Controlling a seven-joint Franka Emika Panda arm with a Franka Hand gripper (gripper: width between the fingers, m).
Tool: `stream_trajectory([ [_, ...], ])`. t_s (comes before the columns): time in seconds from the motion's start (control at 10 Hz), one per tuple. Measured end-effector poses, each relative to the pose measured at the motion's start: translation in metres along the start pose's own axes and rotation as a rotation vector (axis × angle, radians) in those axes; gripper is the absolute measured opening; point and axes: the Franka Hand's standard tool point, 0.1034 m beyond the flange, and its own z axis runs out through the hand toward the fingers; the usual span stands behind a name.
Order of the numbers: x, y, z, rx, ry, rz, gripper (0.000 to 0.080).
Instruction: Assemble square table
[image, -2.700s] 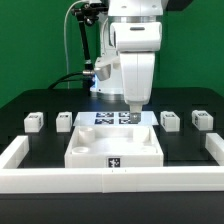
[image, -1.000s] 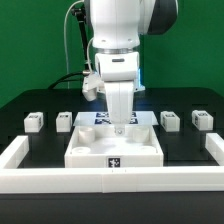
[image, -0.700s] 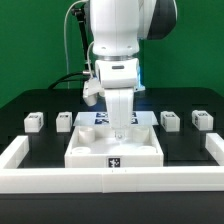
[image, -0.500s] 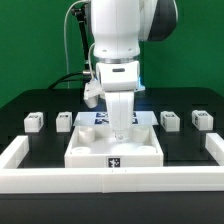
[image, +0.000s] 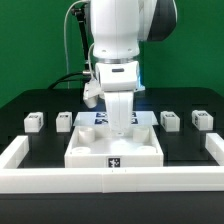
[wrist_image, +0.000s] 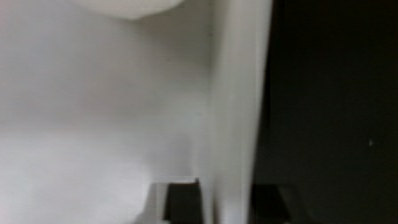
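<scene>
White slab (image: 100, 150) sits mid-frame, claw (image: 121, 128) pinched together on its far rim (a thin wall, seen from the wrist), while all four legs (image: 34, 121) lie loose left and right, none fitted yet.

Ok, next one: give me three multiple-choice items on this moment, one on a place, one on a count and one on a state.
1. Where is the gripper?
A) down at the far edge of the slab
B) over a leg at the exterior view's left
C) above the front rail

2. How many loose legs show?
A) two
B) three
C) four

3. How do the legs stand?
A) fixed to the slab
B) apart from it on the black surface
C) stacked on it

Answers:
1 A: the gripper sits at the slab's rear rim, between the two pairs of legs.
2 C: two legs stand on each side of the slab.
3 B: black surface shows between each leg and the slab.
</scene>
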Motion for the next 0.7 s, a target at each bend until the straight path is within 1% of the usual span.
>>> stream_trajectory([
  [0.1,0.0,0.0009,-0.0004,-0.005,0.0,0.0,0.0064],
  [0.5,-0.0001,0.0018,-0.0007,-0.009,0.0,0.0,0.0064],
  [0.7,0.0056,0.0029,-0.0013,-0.011,0.001,-0.01,0.0064],
])
